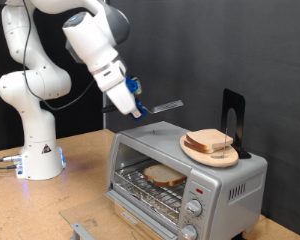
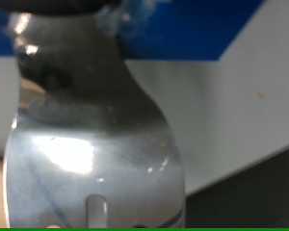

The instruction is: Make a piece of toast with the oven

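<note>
Exterior view: the claw (image 1: 136,104) hangs in the air above the oven's (image 1: 185,172) top, at its end toward the exterior view's left, gripping the handle of a flat metal spatula (image 1: 166,105) whose blade points to the exterior view's right. In the wrist view the shiny slotted spatula (image 2: 91,144) fills most of the picture. One piece of toast (image 1: 164,176) lies on the wire rack inside the oven, its door down. On the oven's top, a wooden plate (image 1: 195,152) carries more bread slices (image 1: 210,141). All stands on the bench (image 1: 50,205).
</note>
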You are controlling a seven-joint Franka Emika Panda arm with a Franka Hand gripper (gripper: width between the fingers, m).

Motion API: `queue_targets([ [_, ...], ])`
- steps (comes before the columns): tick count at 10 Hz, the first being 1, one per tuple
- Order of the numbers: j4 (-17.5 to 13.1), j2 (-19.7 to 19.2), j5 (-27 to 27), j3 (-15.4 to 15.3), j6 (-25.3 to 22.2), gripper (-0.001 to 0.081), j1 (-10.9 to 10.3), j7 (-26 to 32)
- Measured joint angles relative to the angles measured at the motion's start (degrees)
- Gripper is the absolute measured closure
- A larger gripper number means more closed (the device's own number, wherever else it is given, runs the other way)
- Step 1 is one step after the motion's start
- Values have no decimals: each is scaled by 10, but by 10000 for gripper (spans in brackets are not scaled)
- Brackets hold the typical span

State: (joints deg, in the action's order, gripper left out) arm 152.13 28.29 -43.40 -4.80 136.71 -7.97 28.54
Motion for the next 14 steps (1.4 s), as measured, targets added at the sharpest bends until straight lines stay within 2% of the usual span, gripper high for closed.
queue_targets([
  [2, -11, -9, 0, -39, 27, 405, -12, -36],
  [4, -19, -34, 3, -81, 61, 405, -15, -80],
  [6, -29, -65, 13, -104, 80, 405, -15, -108],
  [9, -32, -90, 13, -111, 93, 405, -15, -108],
  [14, -21, -89, 2, -103, 96, 405, -13, -86],
])
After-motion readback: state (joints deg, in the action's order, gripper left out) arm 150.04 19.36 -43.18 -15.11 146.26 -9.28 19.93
